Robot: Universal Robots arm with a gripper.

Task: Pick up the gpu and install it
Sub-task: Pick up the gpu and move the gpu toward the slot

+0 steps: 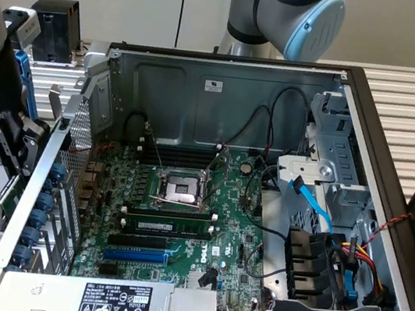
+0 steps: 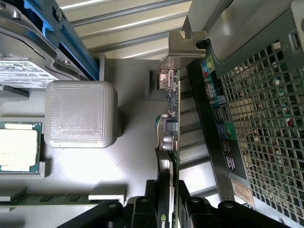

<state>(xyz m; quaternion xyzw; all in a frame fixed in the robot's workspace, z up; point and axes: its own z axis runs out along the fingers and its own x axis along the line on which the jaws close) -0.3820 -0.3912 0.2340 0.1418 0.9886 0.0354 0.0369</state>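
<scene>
The gpu appears edge-on in the wrist view: a thin green board with small components and a silver end bracket at its far end. My gripper is shut on it, with black fingers pressed against both faces. In the exterior view the gripper hangs outside the open computer case, at that view's left, beside the case's perforated rear wall. The card is off the grey parts tray and close to the rear wall.
Inside the case lie the green motherboard, black memory sticks, a blue slot and loose cables. A power supply sits at the front. On the tray stand a grey block and a processor.
</scene>
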